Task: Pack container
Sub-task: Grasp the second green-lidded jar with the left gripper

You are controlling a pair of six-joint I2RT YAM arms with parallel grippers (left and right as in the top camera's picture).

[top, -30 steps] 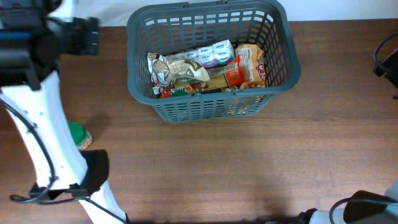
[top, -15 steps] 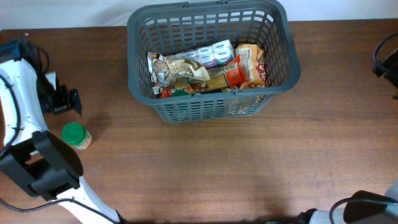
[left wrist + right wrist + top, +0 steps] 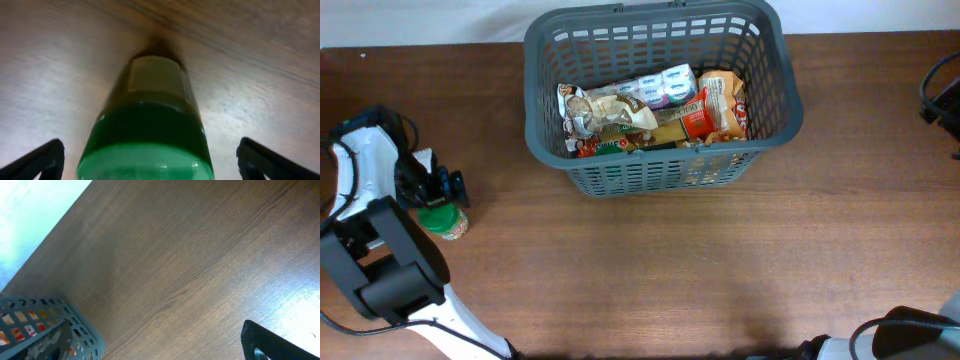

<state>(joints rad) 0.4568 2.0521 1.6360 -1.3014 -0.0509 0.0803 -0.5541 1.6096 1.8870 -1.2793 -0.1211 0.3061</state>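
The dark grey slotted basket (image 3: 775, 110) stands at the back middle of the table, holding several grocery packets and a red tub. Its corner shows in the right wrist view (image 3: 75, 330). A green-lidded jar (image 3: 444, 219) lies on the table at the left. My left gripper (image 3: 440, 190) is open, its fingers either side of the jar's lid, not touching it. In the left wrist view the jar (image 3: 152, 125) fills the gap between the two finger tips (image 3: 150, 165). My right gripper (image 3: 165, 352) is open and empty over bare table at the right.
The left arm's white links (image 3: 370, 180) and black base (image 3: 390, 270) crowd the table's left edge. The right arm's black cabling (image 3: 942, 95) shows at the right edge. A white wall runs behind the basket.
My left gripper has swung down from the far left corner towards the jar and now straddles its green lid. The basket, its contents and the right arm have not moved.
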